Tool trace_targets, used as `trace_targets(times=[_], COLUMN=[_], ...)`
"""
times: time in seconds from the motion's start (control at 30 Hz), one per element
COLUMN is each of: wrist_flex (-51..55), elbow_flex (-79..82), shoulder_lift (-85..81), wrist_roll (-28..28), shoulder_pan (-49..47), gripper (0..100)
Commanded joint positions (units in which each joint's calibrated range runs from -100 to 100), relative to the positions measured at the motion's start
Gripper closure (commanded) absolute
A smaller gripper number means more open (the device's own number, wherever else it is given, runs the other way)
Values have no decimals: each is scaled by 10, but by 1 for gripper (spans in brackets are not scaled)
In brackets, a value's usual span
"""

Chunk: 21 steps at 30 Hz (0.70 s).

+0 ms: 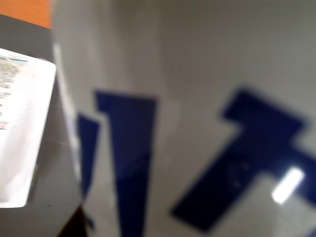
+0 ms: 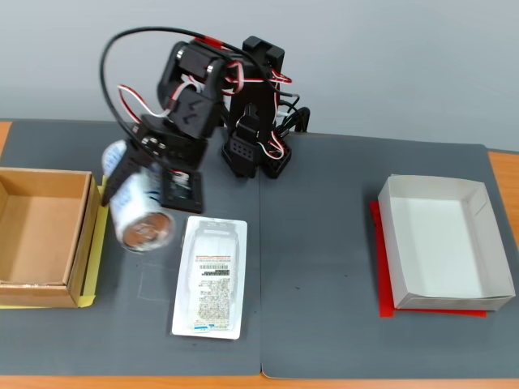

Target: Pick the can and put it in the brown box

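The fixed view looks down from the front over the whole dark grey table mat (image 2: 340, 267). The wrist view sits pressed against the slim white blue-lettered can (image 1: 197, 98), also catching the flat white labelled plastic tray (image 1: 22, 128); both views share these.

Your arm (image 2: 203, 97) is built from matte black plastic links, blocky and angular, with boxy servo housings at each joint. A thick black cable (image 2: 122, 61) arcs in a wide loop above the end effector (image 2: 134, 174). Thinner red and white servo wires (image 2: 243, 77) run behind it, bundled along the upper links, with a red connector near the top. Beside the end effector you can see a flat black square plate (image 2: 180, 186) with a framed opening.
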Motion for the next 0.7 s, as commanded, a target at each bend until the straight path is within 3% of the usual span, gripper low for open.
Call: trace_targets(times=[0.0, 0.27, 0.67], wrist_flex=[-59, -220, -227], elbow_flex=[-29, -30, -30], shoulder_lift=[22, 103, 192], wrist_roll=[22, 92, 97], shoulder_pan=[48, 125, 183], gripper=[85, 85, 85])
